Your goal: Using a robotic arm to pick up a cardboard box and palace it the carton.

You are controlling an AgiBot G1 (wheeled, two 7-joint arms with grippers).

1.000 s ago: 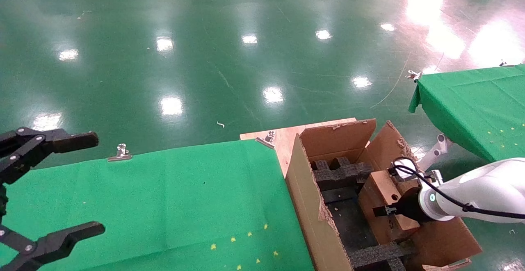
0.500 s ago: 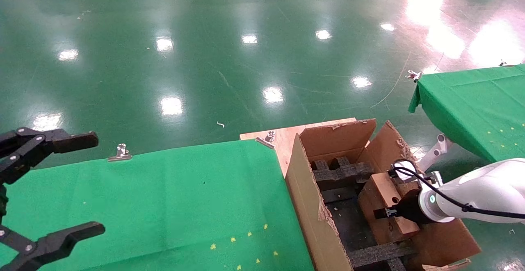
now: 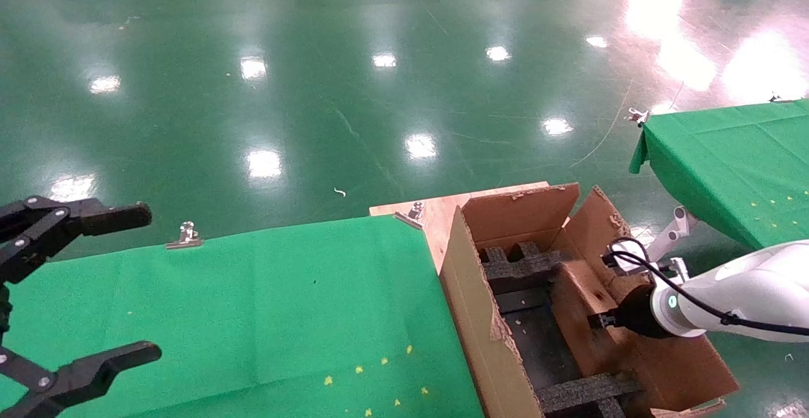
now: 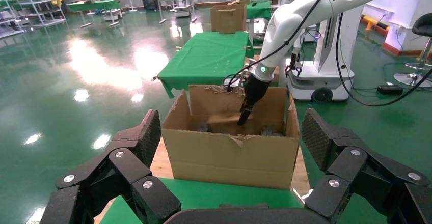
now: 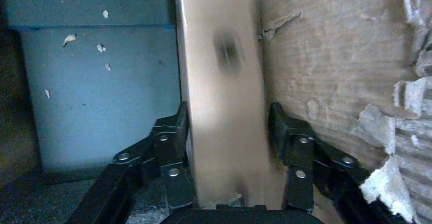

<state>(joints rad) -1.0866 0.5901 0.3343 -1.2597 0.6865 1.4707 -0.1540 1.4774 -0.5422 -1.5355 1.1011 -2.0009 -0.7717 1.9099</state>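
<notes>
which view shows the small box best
Right wrist view: the box fills it, between the opening right tool fingers. Head view shows it inside the carton, partly hidden. Left wrist view shows only a distant sliver.

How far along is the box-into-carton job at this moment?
Done: the small brown cardboard box with the punched hole is picked up and already down inside the large torn-flapped brown carton, beside its black foam inserts. In hand: the right hand is letting go of the box. Left: pulling out. The left hand hangs open over the green-clothed table.
</notes>
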